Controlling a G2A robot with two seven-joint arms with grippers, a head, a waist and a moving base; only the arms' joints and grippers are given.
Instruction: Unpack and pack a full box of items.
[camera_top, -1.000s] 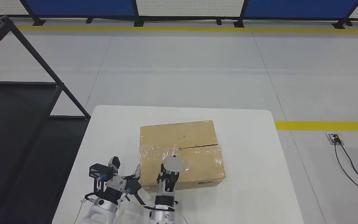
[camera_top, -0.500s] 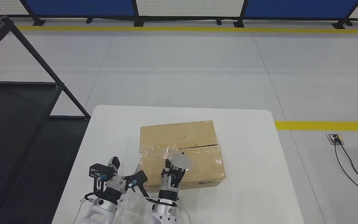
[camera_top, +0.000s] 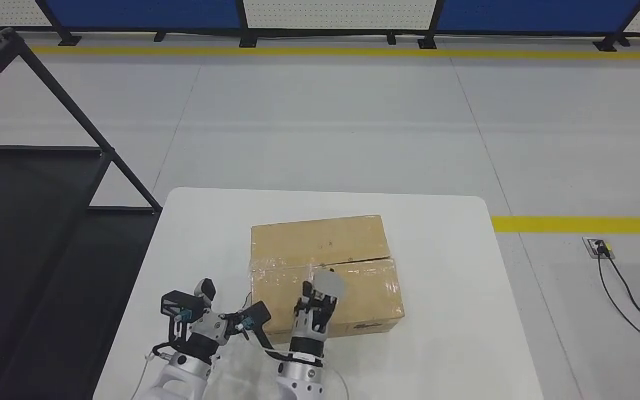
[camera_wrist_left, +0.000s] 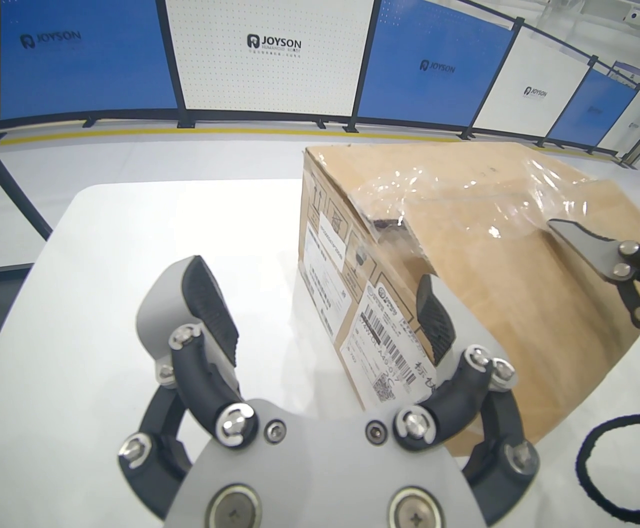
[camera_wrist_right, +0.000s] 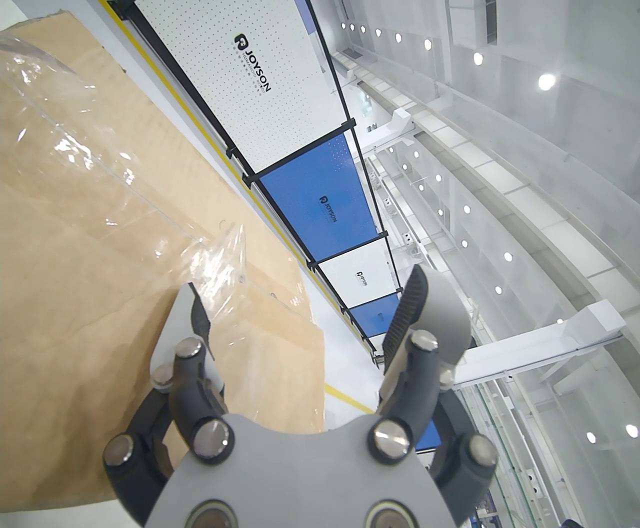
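White table (camera_top: 190, 240) carries the cardboard box (camera_top: 320, 245) near its middle, flaps shut under clear tape (camera_top: 300, 268) that runs across the lid and down the left end. Bare tabletop lies open left of the box, a wide strip to its right and a narrower one along the far edge. The left gripper (camera_wrist_left: 315, 295) sits low at the box's near-left corner, jaws spread wide and holding nothing. One finger is over bare table; the other is just by the labelled side, and I cannot tell whether it touches. The right gripper (camera_wrist_right: 305, 295) hangs over the near edge of the lid, also wide and empty, one finger down by the wrinkled tape, the other raised in open air.
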